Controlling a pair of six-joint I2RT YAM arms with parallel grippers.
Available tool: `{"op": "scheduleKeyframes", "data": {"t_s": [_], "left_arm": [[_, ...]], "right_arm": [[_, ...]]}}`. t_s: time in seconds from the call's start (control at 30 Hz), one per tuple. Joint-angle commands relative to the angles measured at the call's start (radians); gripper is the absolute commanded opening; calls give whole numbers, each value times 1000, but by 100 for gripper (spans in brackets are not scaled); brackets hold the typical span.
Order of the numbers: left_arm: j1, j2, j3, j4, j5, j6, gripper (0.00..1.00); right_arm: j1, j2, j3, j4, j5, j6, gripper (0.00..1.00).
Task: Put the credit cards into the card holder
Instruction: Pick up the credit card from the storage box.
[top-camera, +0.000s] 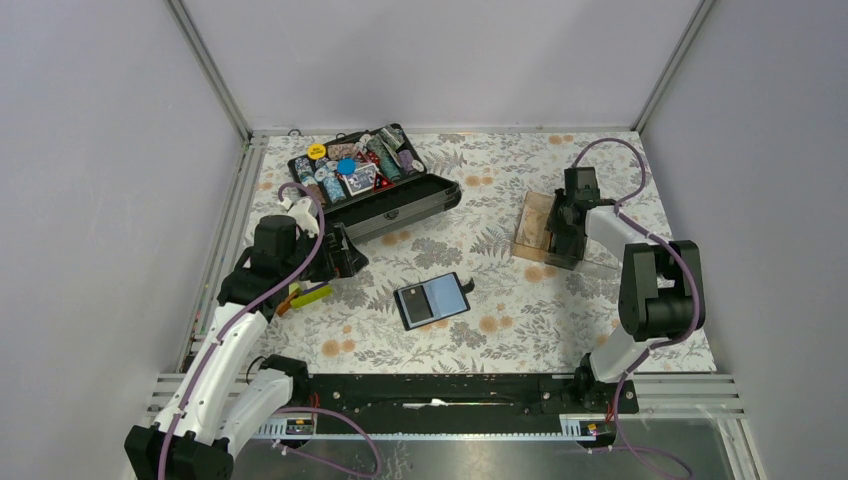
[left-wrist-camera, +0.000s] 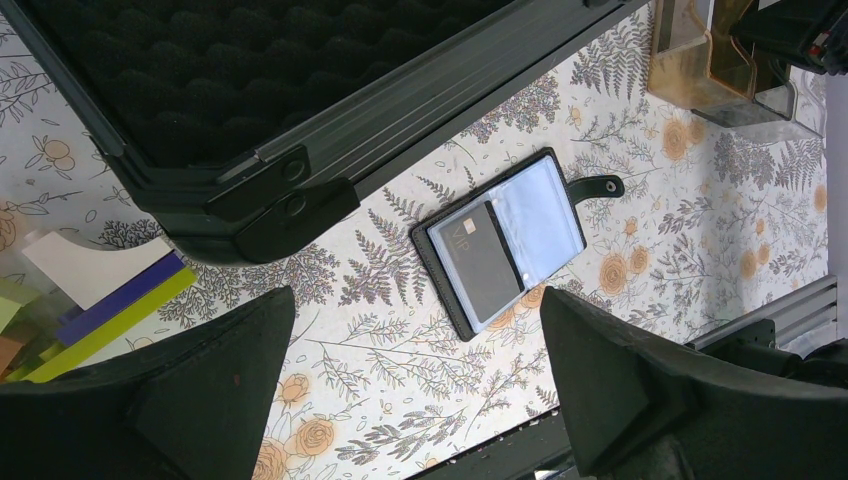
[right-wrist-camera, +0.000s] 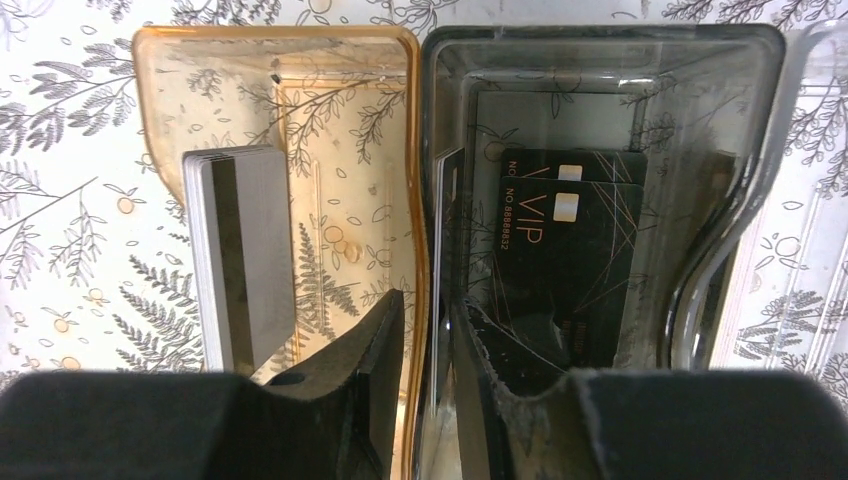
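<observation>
The right gripper (right-wrist-camera: 428, 310) is narrow, one finger in each half of the acrylic tray (right-wrist-camera: 275, 32), with the divider wall between them (pinching anything? can't tell). Amber half: upright grey card stack (right-wrist-camera: 245, 260). Smoky half: black cards (right-wrist-camera: 585, 250) printed "VIP", and "NO. 8888…" only partly legible. The tray sits by the table's (top-camera: 500, 340) right edge, far half. The left gripper (left-wrist-camera: 415, 320) is wide apart near the left edge, beside the chip case (left-wrist-camera: 230, 90). Mid-table, the card holder (top-camera: 432, 300) lies open flat, one black VIP card (left-wrist-camera: 478, 262) in its pocket.
</observation>
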Motion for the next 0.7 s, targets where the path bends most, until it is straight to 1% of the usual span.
{"op": "scheduleKeyframes", "data": {"t_s": [0.0, 0.67], "left_arm": [[4, 0, 4, 47, 15, 1, 99], [4, 5, 5, 47, 14, 2, 99]], "right_arm": [[5, 20, 35, 26, -30, 11, 30], [3, -61, 33, 9, -5, 9, 30]]}}
